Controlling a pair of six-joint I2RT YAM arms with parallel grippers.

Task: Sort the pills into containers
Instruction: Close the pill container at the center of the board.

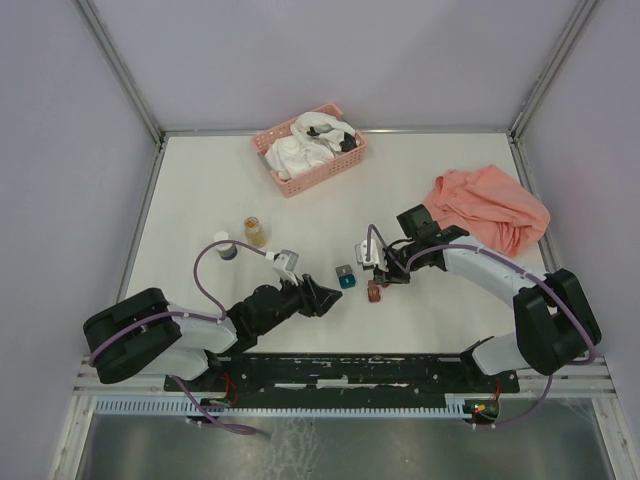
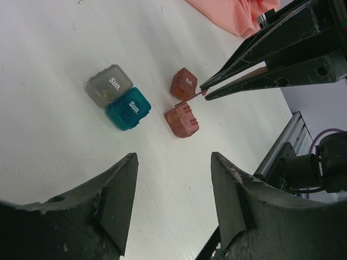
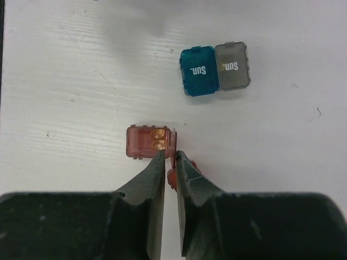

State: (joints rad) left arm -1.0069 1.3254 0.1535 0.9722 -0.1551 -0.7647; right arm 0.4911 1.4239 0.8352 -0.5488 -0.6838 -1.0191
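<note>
Left hand: low over tabletop, jaws wide, nothing between them. Right hand: jaws at a narrow slit, tips right at the red boxes. A thin red edge, prob. a lid flap, is seen in the slit. Whether it's actually pinched can't be told.

Red boxes lie just beside each other, w/ 2 amber pills seen through the wall of one. Teal box and grey box are touching side by side a bit beyond, lids shut, both marked "Sun.".

Handling, as judged:
- Boxes are hard smooth plastic and v. light, so they'd be shoved or tipped by any off-centre touch.
- They're best taken low, across two opposite side walls.
- The lid flap is thin and likely to flex or slip if used as the hold.
- The body should be pinned by one hand while the lid is worked by the other.

Further out, left side: jar w/ the amber bulk stands upright. It's judged rigid, round and slick, so it's to be gripped across the body at mid height and kept upright, since a tip risks a spill. Pills are tiny and would roll. Cap state is too small to tell.

Far: peach cloth at right, pink basket at back. Neither is needed.
</note>
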